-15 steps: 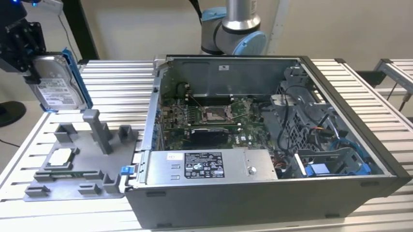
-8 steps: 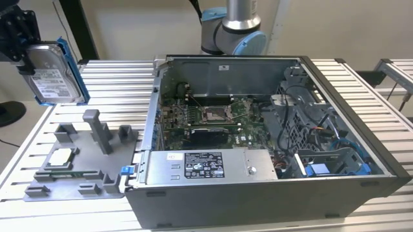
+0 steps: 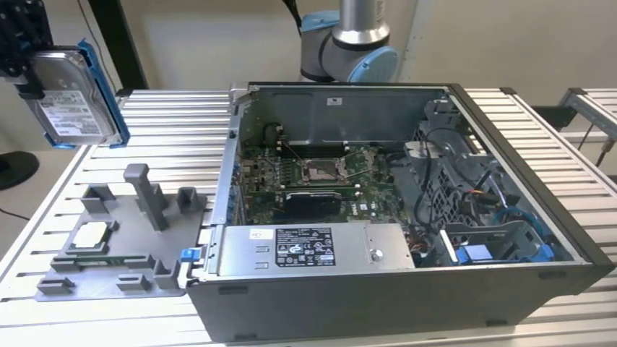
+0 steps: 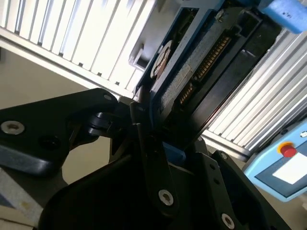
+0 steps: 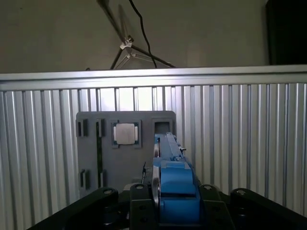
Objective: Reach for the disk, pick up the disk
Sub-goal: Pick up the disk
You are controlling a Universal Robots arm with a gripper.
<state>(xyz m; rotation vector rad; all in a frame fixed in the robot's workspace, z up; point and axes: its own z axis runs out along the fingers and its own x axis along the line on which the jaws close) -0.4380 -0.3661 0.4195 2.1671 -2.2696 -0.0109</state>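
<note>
Hanging on edge well above the slatted tabletop [image 3: 164, 116] at the exterior view's left, the disk [image 3: 72, 97] is clamped in the tool [image 3: 27, 65], seemingly held upright so its blue bracket [image 3: 104, 94] clears the grey tray [image 3: 97, 282] below.

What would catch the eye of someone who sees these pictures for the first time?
The disk, silver with a blue bracket, hangs in the air at the exterior view's upper left, clamped upright in the gripper. The open computer case takes the middle of the table. Beside it, toward the exterior view's left, a grey tray carries a small square chip.
</note>
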